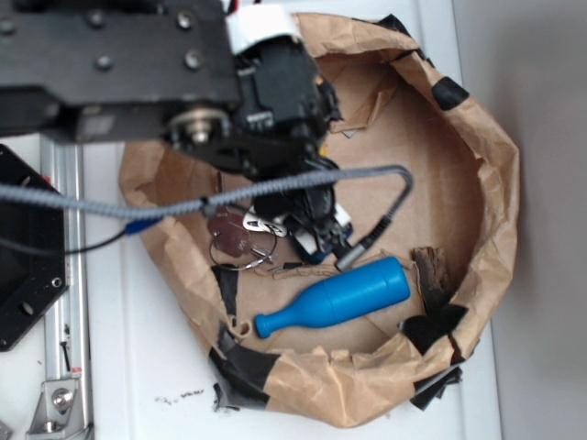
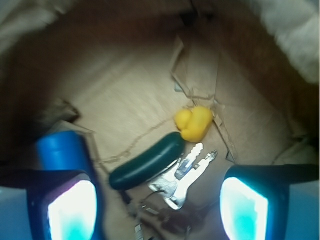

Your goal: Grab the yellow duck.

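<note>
From the wrist view I can see the yellow duck [image 2: 194, 123] lying on the brown paper floor right of the frame's center, its lower left edge just beside the upper end of the dark green pickle toy [image 2: 148, 160]. The exterior view shows me only a bit of each; the arm [image 1: 138, 64] and its camera block cover most of that part of the nest.

The gripper [image 2: 157, 205] has its jaws spread wide, one glowing pad at lower left and one at lower right of the wrist frame, with nothing between them but the pickle's lower end and a bunch of silver keys [image 2: 186, 172] on the paper, just below the pickle. The duck sits above the gap, apart from both pads.

In the exterior view the blue bowling pin [image 1: 336, 298] lies on its side at lower center inside the crumpled paper nest [image 1: 486, 183], which rests on the white tabletop [image 1: 147, 367]. In the wrist view only a blurred blue end [image 2: 60, 150] of it shows at left. The keys' brown fob [image 1: 229, 236] shows in the exterior view, partly under a grey cable [image 1: 110, 203].

I can read no writing anywhere; the wrist picture is soft throughout.
</note>
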You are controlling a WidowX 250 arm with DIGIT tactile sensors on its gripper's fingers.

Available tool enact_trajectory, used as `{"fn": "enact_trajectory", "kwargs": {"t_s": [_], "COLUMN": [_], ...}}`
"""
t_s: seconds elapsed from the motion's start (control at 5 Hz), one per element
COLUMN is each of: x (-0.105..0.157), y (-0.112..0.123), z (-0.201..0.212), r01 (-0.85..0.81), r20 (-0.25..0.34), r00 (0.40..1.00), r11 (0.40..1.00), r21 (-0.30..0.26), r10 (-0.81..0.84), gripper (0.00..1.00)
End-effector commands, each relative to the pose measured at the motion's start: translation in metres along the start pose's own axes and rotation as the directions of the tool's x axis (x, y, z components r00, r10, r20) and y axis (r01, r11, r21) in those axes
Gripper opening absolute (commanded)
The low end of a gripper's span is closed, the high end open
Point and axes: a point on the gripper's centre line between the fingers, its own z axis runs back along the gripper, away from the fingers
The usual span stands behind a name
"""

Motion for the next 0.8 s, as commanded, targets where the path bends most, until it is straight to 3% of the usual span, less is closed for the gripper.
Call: {"fn": "enact_trajectory", "kwargs": {"t_s": [0.0, 0.2, 0.4, 0.6], "x": [0.011, 0.011, 0.019, 0.021], "y": [0.009, 0.009, 0.018, 0.021], "z": [0.006, 0.006, -0.034, -0.038], "r01": [-0.021, -0.021, -0.093, -0.103], "r20": [0.035, 0.035, 0.051, 0.078], "r00": [0.999, 0.999, 0.995, 0.992], "r11": [1.0, 1.0, 0.994, 0.993], "r21": [-0.02, -0.02, 0.061, 0.059], "r10": [0.022, 0.022, 0.09, 0.099], "gripper": [1.0, 1.0, 1.0, 1.0]}}
